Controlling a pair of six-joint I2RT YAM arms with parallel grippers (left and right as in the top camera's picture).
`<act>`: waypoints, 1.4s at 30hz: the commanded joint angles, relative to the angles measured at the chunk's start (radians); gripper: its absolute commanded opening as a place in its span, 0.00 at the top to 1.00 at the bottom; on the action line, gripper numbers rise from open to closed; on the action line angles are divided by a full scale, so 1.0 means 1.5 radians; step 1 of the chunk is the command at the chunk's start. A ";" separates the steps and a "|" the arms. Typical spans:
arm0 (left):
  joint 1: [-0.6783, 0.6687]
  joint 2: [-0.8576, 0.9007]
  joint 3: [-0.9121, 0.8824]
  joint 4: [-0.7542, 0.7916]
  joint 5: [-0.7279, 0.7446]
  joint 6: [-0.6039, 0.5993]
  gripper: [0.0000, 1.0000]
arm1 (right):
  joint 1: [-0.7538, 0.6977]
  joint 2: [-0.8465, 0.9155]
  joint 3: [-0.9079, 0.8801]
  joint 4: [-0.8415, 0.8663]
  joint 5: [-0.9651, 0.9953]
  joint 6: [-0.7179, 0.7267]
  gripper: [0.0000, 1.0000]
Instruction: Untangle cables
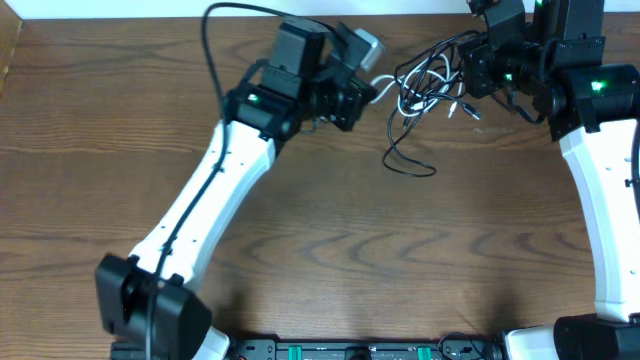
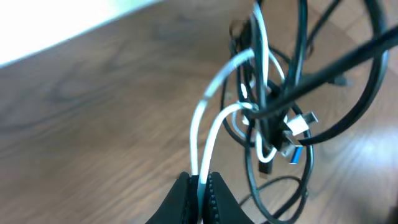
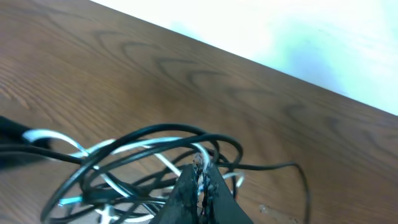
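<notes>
left arm point(image 1: 210, 190) stretched on a long diagonal from the near left corner toward the far middle of the table point(image 1: 330, 240), wrist turned to the right. left gripper point(image 2: 200, 186) sat at the left edge of the cables point(image 1: 425, 85), jaws pinched together on a doubled loop of the white cable point(image 2: 208, 118)

right arm point(image 1: 600, 200) ran up along the right edge and folded inward at the far right corner, wrist pointing left. right gripper point(image 3: 200, 180) was closed tight at the right side of the bundle with strands caught between its tips; which strand it clamped could not be told

cables lay far middle-right, strung between the two grippers. black cables point(image 2: 298, 93) were looped and knotted round the white one, and one black loop point(image 1: 410, 160) hung down toward the near side, above the wood. a silver plug point(image 2: 298, 124) and a blue-tongued plug point(image 2: 295, 152) hung in the middle of the knot

surface was dark brown wood grain. a pale white strip point(image 1: 100, 8) ran along the far edge. a green light point(image 1: 253, 98) glowed on the left arm's wrist
</notes>
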 commanded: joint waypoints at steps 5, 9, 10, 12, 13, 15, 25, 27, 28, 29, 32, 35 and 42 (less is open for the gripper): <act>0.072 -0.145 0.013 -0.013 -0.070 -0.001 0.93 | -0.005 0.002 0.010 -0.011 0.043 -0.011 0.99; 0.112 -0.181 0.013 -0.013 -0.069 -0.001 0.93 | -0.006 0.002 0.010 -0.031 0.100 -0.011 0.99; 0.123 -0.187 0.013 -0.013 -0.069 -0.001 0.93 | -0.009 0.002 0.010 -0.034 0.105 -0.011 0.99; 0.144 -0.194 0.013 -0.014 -0.069 -0.001 0.92 | -0.016 0.002 0.010 -0.039 0.105 -0.011 0.99; 0.157 -0.196 0.013 -0.014 -0.070 -0.001 0.93 | -0.020 0.002 0.010 -0.045 0.110 -0.011 0.99; 0.181 -0.198 0.013 -0.014 -0.070 -0.001 0.93 | -0.034 0.004 0.010 -0.060 0.120 -0.011 0.99; 0.300 -0.199 0.013 -0.009 -0.051 -0.024 0.92 | -0.081 0.006 -0.058 -0.066 0.124 -0.002 0.99; 0.315 -0.200 0.013 -0.009 -0.051 -0.024 0.93 | -0.084 0.006 -0.091 -0.048 0.139 0.007 0.99; 0.322 -0.200 0.013 -0.009 -0.051 -0.024 0.93 | -0.086 0.006 -0.110 -0.038 0.142 0.010 0.99; 0.327 -0.200 0.013 -0.009 -0.051 -0.024 0.93 | -0.088 0.006 -0.128 -0.026 0.142 0.013 0.99; 0.346 -0.200 0.013 -0.009 -0.052 -0.024 0.93 | -0.097 0.006 -0.180 0.006 0.142 0.022 0.99; 0.370 -0.200 0.013 -0.009 -0.052 -0.024 0.92 | -0.109 0.006 -0.211 0.028 0.139 0.032 0.99; 0.482 -0.200 0.013 0.003 -0.037 -0.064 0.93 | -0.152 0.006 -0.220 0.032 0.134 0.032 0.99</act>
